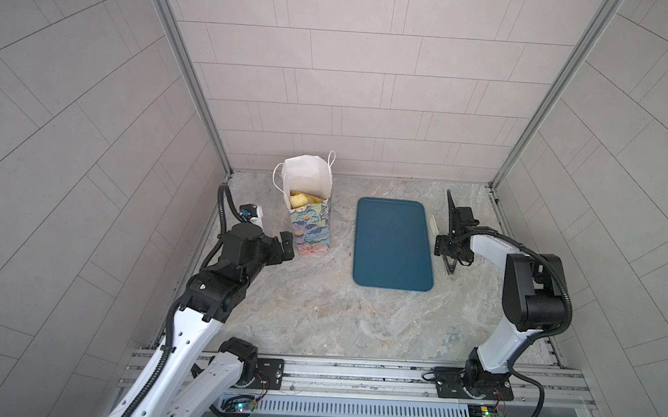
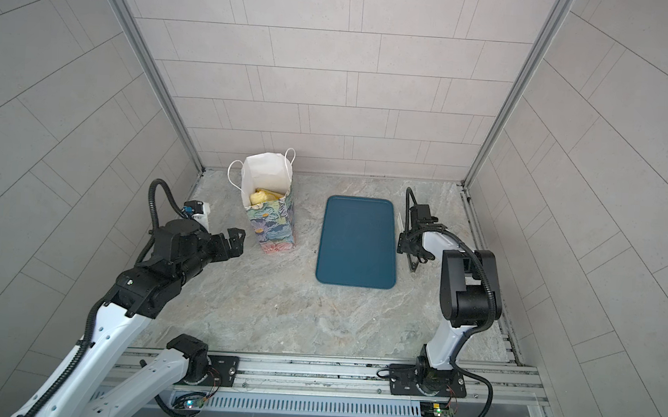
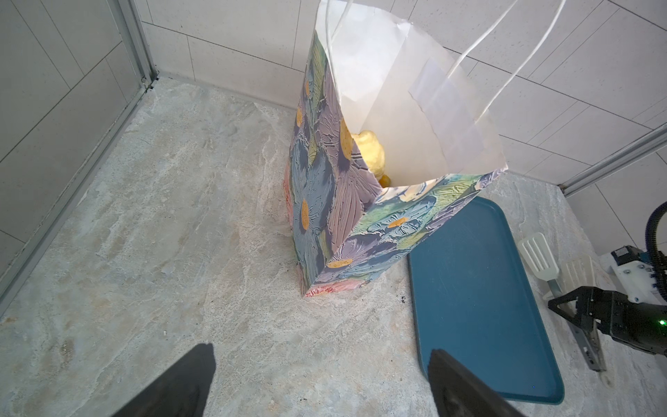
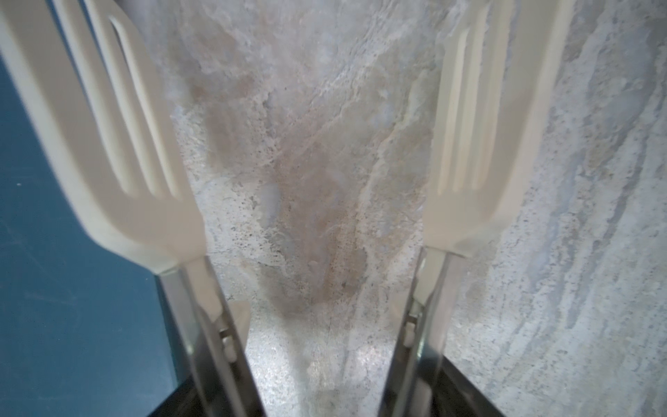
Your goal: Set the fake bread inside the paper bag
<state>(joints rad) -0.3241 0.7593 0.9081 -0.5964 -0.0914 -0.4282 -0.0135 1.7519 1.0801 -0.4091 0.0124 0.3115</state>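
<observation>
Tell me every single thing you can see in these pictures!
paper bag: one, flowery blue, pink and green with a white inside, standing open on the table, left of the tray.
fake bread: number hidden, yellow, down inside the paper bag.
tray: one, teal, lying flat and bare in the middle of the table.
tongs: one pair, white slotted heads on metal arms, just right of the tray.
table: one, grey marbled, under everything.
left gripper: one, black, fingers open and empty, beside the paper bag.
right gripper: one, black, fingers holding the tongs.
</observation>
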